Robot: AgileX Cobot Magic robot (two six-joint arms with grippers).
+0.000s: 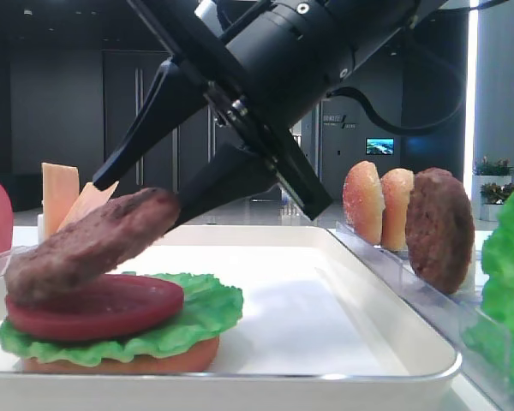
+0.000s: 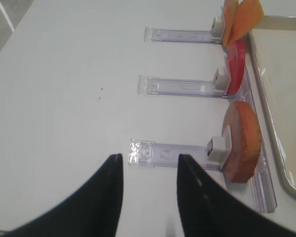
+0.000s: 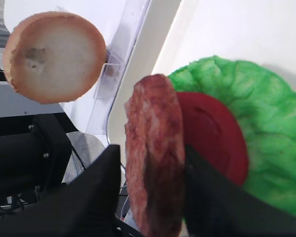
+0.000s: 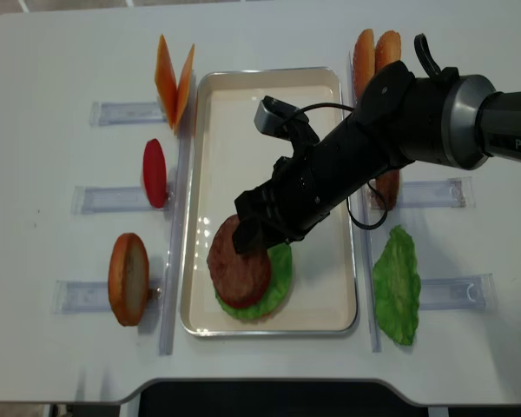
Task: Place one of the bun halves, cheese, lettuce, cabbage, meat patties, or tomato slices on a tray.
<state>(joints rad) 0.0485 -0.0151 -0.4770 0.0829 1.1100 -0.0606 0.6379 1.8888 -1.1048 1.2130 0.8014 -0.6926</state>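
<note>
The right gripper, a black two-fingered claw on a thick black arm, reached across the large shallow white rectangular tray toward its seven o'clock corner. Between the fingers sat a round, dark brown, grainy meat patty, tilted, its low edge resting on the stack below and its high edge up between the fingers. In the right wrist view one finger touched the patty's face while the other stood just off it, so whether the grip was firm or letting go could not be told.

Under the patty lay a flat round red tomato slice, then a bright green ruffled lettuce leaf, then a flat orange-brown bun base, all stacked on the tray.

At three o'clock of the tray, clear plastic slotted racks held two orange-tan bun halves and a second brown patty on edge, with another green lettuce leaf at four o'clock. At nine o'clock, further racks held pale-orange square cheese slices, a red tomato slice and an orange-tan bun piece.

The left gripper hung over the bare white table, its black fingers apart and holding nothing.
</note>
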